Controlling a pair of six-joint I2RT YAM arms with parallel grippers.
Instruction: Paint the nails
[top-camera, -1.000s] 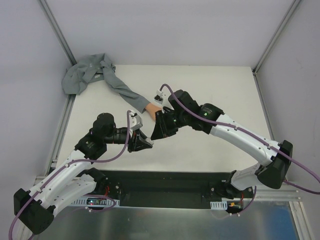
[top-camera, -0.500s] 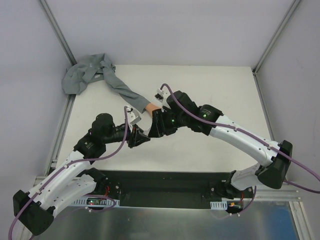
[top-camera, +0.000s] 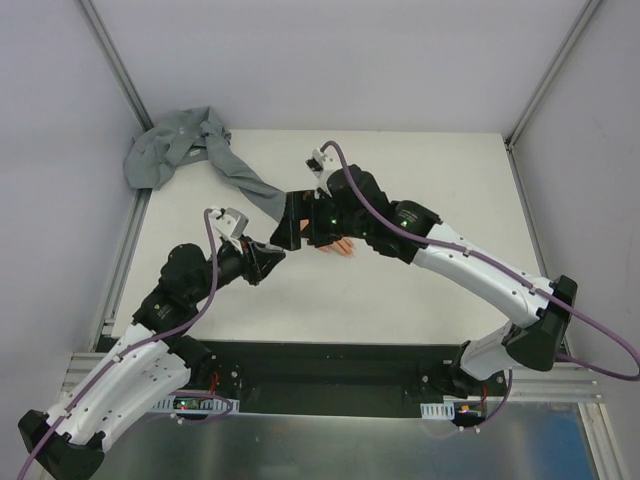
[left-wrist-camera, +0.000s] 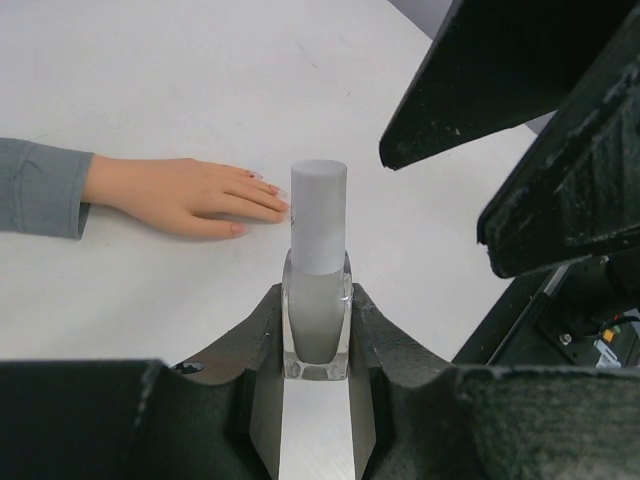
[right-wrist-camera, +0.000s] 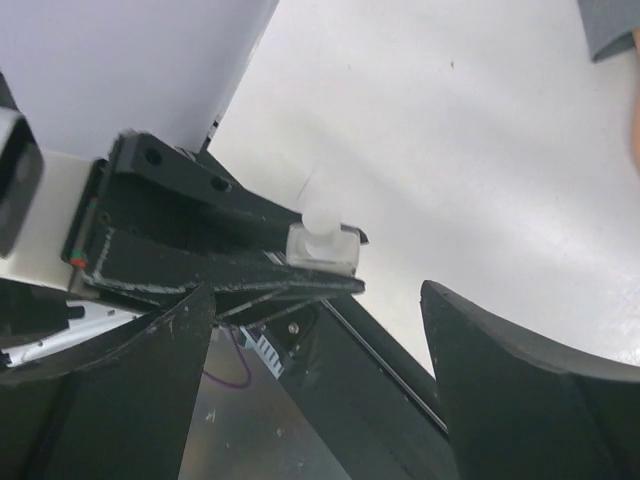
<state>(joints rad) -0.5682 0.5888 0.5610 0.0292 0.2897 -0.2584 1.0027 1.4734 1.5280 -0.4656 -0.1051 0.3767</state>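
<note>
My left end effector (left-wrist-camera: 317, 312) clamps bottle (left-wrist-camera: 316, 285) upright so right end effector (right-wrist-camera: 330, 350), wide open and empty, can take cap (left-wrist-camera: 318, 215); nails (left-wrist-camera: 237, 229) at bottle's 10 o'clock.

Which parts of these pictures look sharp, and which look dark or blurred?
Left wrist view: the mannequin hand and the white-capped bottle are sharp, evenly lit. Right wrist view: the right gripper's fingers are dark and soft-edged. Top view: faint shadows.

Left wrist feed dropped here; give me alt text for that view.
The left gripper clamps a clear bottle with a white cap. Beyond it a peach mannequin hand lies flat on the white table, grey sleeve at left; the open right gripper fills the upper right.
</note>
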